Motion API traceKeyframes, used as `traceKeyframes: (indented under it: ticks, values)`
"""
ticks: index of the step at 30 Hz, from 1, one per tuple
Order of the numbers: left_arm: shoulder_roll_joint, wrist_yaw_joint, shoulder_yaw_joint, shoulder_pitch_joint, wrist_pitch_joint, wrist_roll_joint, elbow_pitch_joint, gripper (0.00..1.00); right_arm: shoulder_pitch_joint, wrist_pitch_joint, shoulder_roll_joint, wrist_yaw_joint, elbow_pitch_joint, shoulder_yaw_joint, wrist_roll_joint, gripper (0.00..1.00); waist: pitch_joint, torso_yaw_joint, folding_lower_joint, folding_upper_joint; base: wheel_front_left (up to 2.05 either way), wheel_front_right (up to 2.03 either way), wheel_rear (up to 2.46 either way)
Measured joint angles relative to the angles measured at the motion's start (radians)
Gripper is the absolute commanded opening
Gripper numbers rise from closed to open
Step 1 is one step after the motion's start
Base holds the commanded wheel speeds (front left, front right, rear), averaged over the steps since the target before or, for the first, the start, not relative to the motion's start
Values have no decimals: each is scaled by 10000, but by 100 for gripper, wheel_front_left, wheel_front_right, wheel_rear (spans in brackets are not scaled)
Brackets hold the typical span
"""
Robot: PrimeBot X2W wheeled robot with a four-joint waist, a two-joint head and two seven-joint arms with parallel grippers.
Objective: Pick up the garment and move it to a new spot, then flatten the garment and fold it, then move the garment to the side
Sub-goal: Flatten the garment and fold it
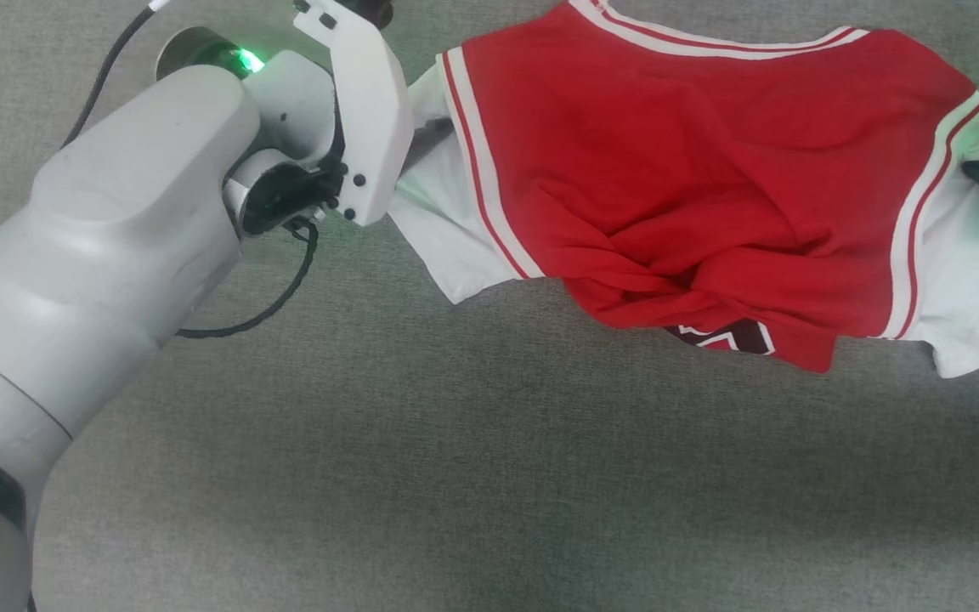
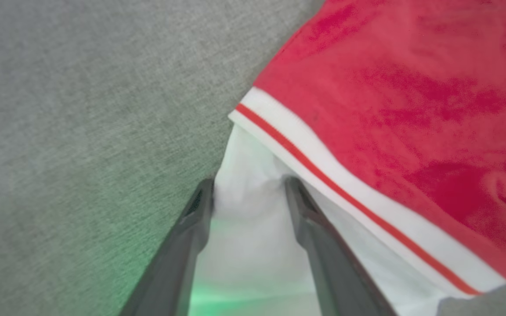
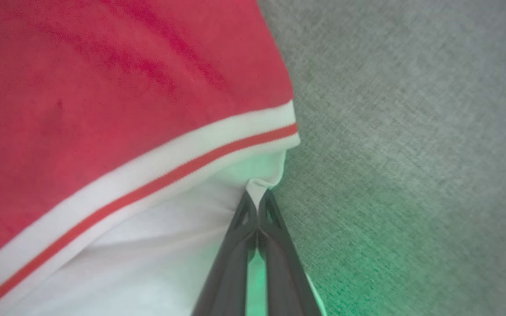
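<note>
Showing the garment (image 1: pixel 710 170) spread across a grey woven surface (image 1: pixel 455 467) between the two grippers; red body creased and bunched towards its lower hem, part of the dark number print visible beneath; left gripper (image 2: pixel 248 188) with jaws apart, the white left sleeve (image 2: pixel 253 228) lying between its fingers; right gripper (image 3: pixel 258 199) with jaws pressed together, pinching a fold of the white right sleeve (image 3: pixel 169 245).
</note>
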Motion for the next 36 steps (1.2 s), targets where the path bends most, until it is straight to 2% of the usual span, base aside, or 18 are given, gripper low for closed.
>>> traceKeyframes:
  ticks: [4,10,19,22,28,31,36]
  values:
    - [-38,-15,-92,35,17,-320,-151,0,-89,-360,21,-4,40,226,2,0,-64,-79,0,0,0,0,0]
    - [111,-25,-247,244,-725,-683,-311,0,-144,-1112,199,-48,431,516,31,0,-465,-206,0,0,0,0,0]
    - [140,-29,119,-280,-3632,-930,336,0,-940,-2861,545,-92,1379,-167,90,0,-1093,-560,0,-1,0,0,0]
    - [36,-29,474,-693,-4729,-932,922,0,-1708,-3739,924,-92,2144,-798,-100,0,-1150,-749,0,-1,0,0,0]
    - [-644,-29,1273,-2219,-6566,-934,2805,0,-3930,-5664,2207,-92,4441,-2038,-1160,0,-1250,-1106,-1,-1,0,0,0]
    - [-876,-8,1764,-3216,-7127,-861,3712,0,-5219,-6477,2853,-88,5453,-2462,-1718,0,-1311,-1292,0,0,0,0,0]
    - [-1068,-12,2520,-4477,-7283,-378,4309,0,-6683,-7250,3221,-88,6520,-2961,-2190,0,-1384,-1452,0,-1,0,0,0]
